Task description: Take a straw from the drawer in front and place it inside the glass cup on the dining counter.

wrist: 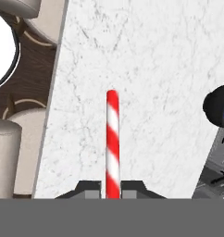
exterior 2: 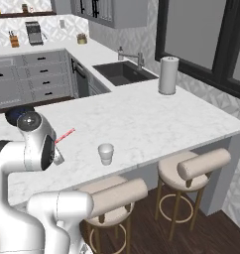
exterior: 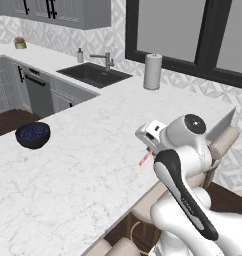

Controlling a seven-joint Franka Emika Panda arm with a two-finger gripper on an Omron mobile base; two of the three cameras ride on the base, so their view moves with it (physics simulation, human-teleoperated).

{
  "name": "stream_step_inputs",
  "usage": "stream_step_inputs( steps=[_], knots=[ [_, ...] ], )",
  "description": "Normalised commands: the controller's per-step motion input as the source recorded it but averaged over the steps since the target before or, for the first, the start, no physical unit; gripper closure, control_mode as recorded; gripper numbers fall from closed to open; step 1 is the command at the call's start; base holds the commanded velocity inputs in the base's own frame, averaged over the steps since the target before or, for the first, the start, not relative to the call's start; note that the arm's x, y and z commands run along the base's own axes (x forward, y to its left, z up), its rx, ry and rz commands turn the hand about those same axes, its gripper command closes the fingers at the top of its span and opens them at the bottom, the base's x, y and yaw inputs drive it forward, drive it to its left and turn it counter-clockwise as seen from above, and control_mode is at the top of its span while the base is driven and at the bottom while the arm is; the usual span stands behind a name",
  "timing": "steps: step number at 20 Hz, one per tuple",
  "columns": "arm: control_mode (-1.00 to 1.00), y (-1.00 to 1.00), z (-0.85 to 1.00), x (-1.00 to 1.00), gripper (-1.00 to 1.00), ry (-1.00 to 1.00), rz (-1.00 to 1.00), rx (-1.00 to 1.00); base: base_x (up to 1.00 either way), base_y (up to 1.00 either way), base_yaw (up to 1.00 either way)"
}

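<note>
Fingers point(wrist: 88, 189) pinched on straw point(wrist: 112, 143) at its base, free end pointing ahead over dining counter point(wrist: 155, 55), ready to aim at glass cup point(exterior 2: 106, 153).

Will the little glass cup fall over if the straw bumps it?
It might. The glass cup looks small and probably light, standing free on the dining counter. The straw looks stiff in the claw, so a sideways knock would likely push it.
</note>
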Motion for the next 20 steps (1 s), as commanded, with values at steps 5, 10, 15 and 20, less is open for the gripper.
stream_step_inputs(
  steps=[5,10,15,20],
  knots=[
    [-1.0,0.0,-0.24,0.21,1.0,0.0,0.28,-0.03,0.0,0.0,0.0],
    [-1.0,-0.32,-0.02,0.11,1.0,0.13,0.07,0.2,0.0,0.0,0.0],
    [-1.0,-0.57,0.24,0.0,1.0,0.4,-0.11,0.42,0.0,0.0,0.0],
    [-1.0,-0.63,0.41,0.0,1.0,0.63,-0.14,0.46,0.0,0.0,0.0]
  ],
)
